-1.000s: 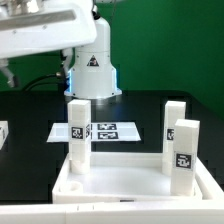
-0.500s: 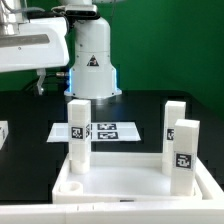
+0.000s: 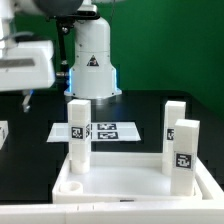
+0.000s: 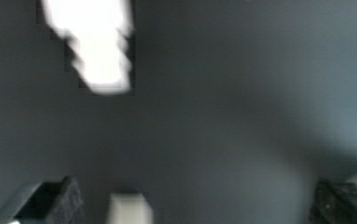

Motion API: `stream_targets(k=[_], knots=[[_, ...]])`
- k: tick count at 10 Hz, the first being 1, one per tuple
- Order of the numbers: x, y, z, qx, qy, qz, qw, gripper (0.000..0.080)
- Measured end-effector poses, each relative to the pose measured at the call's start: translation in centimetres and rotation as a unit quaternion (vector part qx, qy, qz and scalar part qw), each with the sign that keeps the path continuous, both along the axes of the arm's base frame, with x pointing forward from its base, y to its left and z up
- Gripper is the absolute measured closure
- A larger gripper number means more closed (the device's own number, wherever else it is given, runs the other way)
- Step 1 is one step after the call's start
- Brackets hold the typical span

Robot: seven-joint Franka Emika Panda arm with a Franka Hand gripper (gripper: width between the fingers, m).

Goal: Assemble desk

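Observation:
The desk panel [image 3: 128, 186], white, flat and rimmed, lies at the front of the exterior view. Three white block legs stand upright in its corner sockets: one at the left [image 3: 79, 130], one at the back right [image 3: 175, 117] and one at the front right [image 3: 184, 156]. Another tagged white piece [image 3: 3, 132] lies at the exterior view's left edge. My gripper [image 3: 27, 99] hangs above the black table at the left, away from the panel. In the blurred wrist view the gripper [image 4: 201, 205] is open and empty, with a white block [image 4: 130, 208] near one finger [image 4: 47, 200].
The marker board [image 3: 108, 131] lies flat on the black table behind the panel. The white robot base [image 3: 92, 65] stands at the back in front of a green wall. A bright blurred streak [image 4: 90, 45] crosses the wrist view.
The arm's hand has swung to the exterior view's left and come lower. The panel and the legs have not moved.

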State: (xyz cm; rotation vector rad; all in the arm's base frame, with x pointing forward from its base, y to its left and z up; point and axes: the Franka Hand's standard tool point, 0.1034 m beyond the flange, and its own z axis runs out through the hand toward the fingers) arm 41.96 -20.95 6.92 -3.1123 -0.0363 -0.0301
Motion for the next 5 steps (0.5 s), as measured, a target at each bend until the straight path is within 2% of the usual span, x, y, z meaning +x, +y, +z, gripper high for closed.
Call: stream_targets(k=[4, 5], knots=[[-0.1, 0.0, -0.1, 0.0, 0.002, -0.004, 1.0, 0.015], [-1.2, -0.6, -1.3, 0.005, 0.023, -0.018, 1.0, 0.015]])
